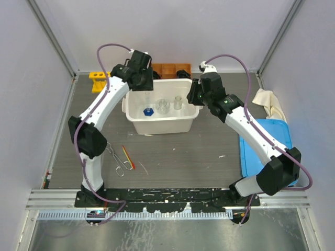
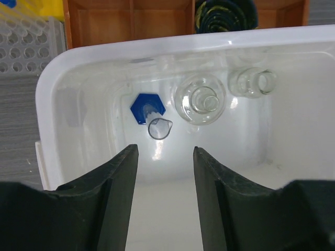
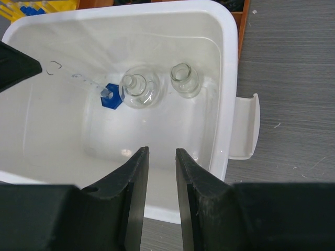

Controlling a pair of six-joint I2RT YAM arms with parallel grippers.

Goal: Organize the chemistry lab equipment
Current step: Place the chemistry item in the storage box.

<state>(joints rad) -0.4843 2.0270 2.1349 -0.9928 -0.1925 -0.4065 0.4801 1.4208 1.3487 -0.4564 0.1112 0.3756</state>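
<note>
left gripper (image 2: 165, 151) hangs over the white bin (image 2: 157, 44) at its back-left corner, fingers spread, nothing between them. right gripper (image 3: 161, 152) sits over the bin's right side, fingers parted by a narrow gap, also empty. inside the bin: clear cylinder (image 2: 148, 109) on a blue hex base, round glass flask (image 2: 200, 99) just beside it, smaller glass flask (image 2: 252, 82) next along, all three in a row. cannot tell if the cylinder leans. yellow tube rack (image 1: 97, 81) stands on the table (image 1: 209, 151) at the far left, apart from the bin. metal tongs (image 1: 115, 159) and red-orange stick (image 1: 128, 157) lie side by side on the table in front of the bin, left of centre. orange wooden tray (image 1: 167, 69) is behind the bin. blue lid (image 1: 277, 135) and cloth (image 1: 269, 102) are at the right edge.
</note>
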